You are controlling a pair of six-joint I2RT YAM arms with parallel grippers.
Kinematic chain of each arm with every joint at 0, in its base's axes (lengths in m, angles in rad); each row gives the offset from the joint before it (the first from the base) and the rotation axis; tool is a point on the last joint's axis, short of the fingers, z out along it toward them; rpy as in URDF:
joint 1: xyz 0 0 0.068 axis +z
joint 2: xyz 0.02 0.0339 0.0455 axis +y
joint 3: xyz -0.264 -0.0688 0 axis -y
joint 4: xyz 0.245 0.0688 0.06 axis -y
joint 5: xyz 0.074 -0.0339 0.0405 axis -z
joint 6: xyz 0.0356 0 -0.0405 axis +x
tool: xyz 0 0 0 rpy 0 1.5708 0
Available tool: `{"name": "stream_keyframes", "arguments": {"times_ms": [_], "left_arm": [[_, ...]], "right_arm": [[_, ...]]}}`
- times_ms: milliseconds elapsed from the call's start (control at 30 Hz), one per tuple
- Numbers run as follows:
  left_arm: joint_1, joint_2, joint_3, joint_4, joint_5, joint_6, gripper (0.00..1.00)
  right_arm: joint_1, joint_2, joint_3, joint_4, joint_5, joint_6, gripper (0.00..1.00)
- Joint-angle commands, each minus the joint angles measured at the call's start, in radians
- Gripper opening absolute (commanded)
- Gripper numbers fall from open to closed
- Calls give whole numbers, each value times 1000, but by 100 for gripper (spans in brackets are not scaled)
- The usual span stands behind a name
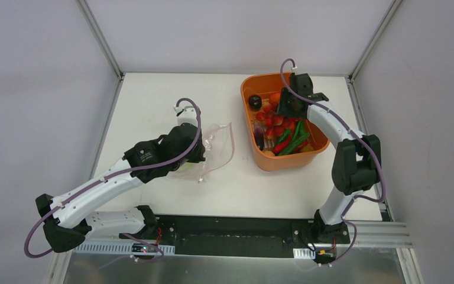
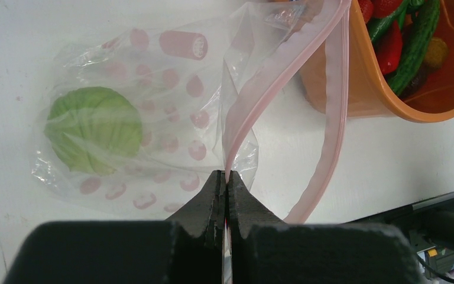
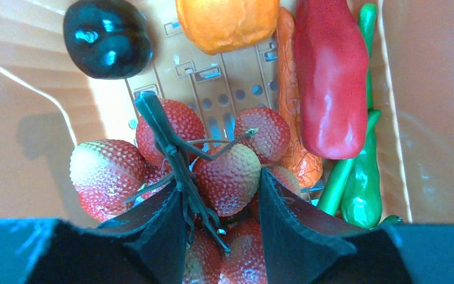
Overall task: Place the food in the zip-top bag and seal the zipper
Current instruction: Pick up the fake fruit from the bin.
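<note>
White desk (image 1: 148,100) carries everything: my left gripper (image 2: 226,180), on an arm stretched low and forward, is clamped on the pink zipper (image 2: 272,83) of the zip-top bag (image 2: 153,77). That wrist view shows one light green piece (image 2: 93,129) inside. My right gripper (image 3: 217,182), wrist bent down into the orange tub (image 1: 248,124), pinches a red-yellow fruit cluster (image 3: 103,174) beside one dark purple piece (image 3: 107,36) and one red pepper (image 3: 331,77).
</note>
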Motion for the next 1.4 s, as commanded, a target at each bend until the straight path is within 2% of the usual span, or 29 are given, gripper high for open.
{"name": "stream_keyframes", "arguments": {"times_ms": [0,300,367,467,533,767,1067,1133,1233,1300,1367], "left_arm": [[11,-3,1,17,24,-25,0],[10,-15,-1,9,5,-20,0],[10,-15,0,7,2,-19,0],[10,-9,1,6,-4,-14,0],[10,-4,7,3,-5,-11,0],[10,7,15,1,-12,-5,0],[10,14,25,2,-13,0,0],[12,13,25,2,-13,0,0],[12,13,22,5,-11,-1,0],[11,14,20,9,-8,-2,0],[11,18,23,9,-6,-1,0]], "right_arm": [[-13,30,17,29,30,25,31],[-43,183,174,-31,-31,32,58],[-48,196,200,-35,-45,30,63],[-51,206,224,-33,-56,24,76],[-52,215,245,-38,-73,18,79],[-52,240,275,-31,-104,13,78],[-50,269,278,52,-191,-33,59],[-50,282,288,48,-181,-41,48],[-50,285,288,40,-172,-48,41],[-50,275,277,45,-186,-51,43],[-50,266,273,54,-193,-49,54]]}}
